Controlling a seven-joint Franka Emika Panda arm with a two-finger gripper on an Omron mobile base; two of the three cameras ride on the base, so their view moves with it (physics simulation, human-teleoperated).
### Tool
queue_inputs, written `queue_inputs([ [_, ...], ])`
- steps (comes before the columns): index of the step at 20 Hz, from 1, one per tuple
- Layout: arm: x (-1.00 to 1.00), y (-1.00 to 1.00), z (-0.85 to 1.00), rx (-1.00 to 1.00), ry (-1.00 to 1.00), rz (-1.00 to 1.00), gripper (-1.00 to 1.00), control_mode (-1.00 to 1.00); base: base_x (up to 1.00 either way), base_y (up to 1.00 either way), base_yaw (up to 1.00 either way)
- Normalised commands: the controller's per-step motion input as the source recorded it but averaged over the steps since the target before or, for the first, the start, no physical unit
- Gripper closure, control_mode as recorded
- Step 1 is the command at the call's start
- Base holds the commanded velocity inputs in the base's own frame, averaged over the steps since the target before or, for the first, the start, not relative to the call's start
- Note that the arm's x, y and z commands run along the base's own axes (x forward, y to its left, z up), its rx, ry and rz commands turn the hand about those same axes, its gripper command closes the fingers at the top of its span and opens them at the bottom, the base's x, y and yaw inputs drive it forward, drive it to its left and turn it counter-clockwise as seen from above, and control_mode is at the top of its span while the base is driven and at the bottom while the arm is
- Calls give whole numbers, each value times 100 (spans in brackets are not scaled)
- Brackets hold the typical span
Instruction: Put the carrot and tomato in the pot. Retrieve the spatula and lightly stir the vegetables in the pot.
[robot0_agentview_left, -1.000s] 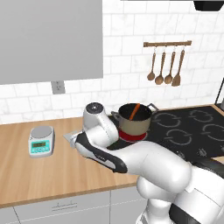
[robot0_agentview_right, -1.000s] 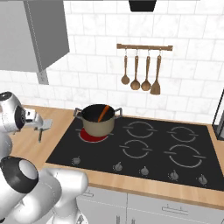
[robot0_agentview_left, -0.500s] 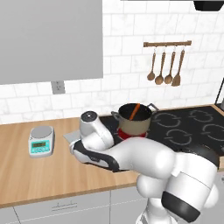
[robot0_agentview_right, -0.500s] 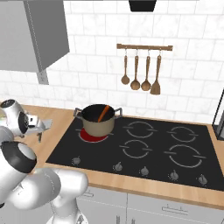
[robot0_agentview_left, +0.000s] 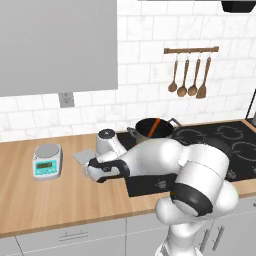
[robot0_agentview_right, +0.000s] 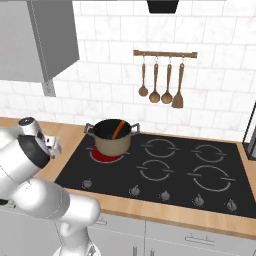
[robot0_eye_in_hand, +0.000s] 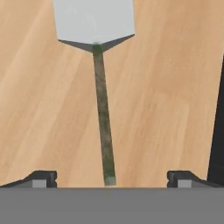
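Observation:
The grey metal spatula (robot0_eye_in_hand: 104, 122) lies flat on the wooden counter, its squarish blade (robot0_eye_in_hand: 94, 19) pointing away from the hand. My gripper (robot0_eye_in_hand: 109, 179) hovers over the end of its thin dark handle, open, one fingertip on each side and well apart from it. In the left base view the gripper (robot0_agentview_left: 91, 167) sits low over the counter next to the spatula blade (robot0_agentview_left: 83, 156). The tan pot (robot0_agentview_left: 152, 129) stands on the stove's back left burner with the carrot (robot0_agentview_left: 155, 125) leaning inside it. From the right, the pot (robot0_agentview_right: 112, 142) and carrot (robot0_agentview_right: 118, 129) show too. The tomato is out of view.
A small kitchen scale (robot0_agentview_left: 47, 161) stands on the counter left of the spatula. The black cooktop (robot0_agentview_right: 165, 170) begins just right of the hand, and the burner under the pot glows red (robot0_agentview_right: 102, 155). Wooden spoons and a wooden spatula hang on a wall rail (robot0_agentview_left: 187, 75).
The arm has folded down and brought the hand lower over the counter left of the stove, above the spatula. The jaws have stayed open. Pot and carrot have not moved.

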Motion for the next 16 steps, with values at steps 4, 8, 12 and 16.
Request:
queue_inputs([
  [4, 31, 0, -31, 0, 10, 0, -100, -100, 0, 0, 0],
  [8, 4, 0, -20, 0, 3, 0, -100, -100, 0, 0, 0],
  [12, 0, 0, -13, 0, 0, 0, -100, -100, 0, 0, 0],
  [16, 0, 0, -4, 0, 0, 0, 100, -100, 0, 0, 0],
])
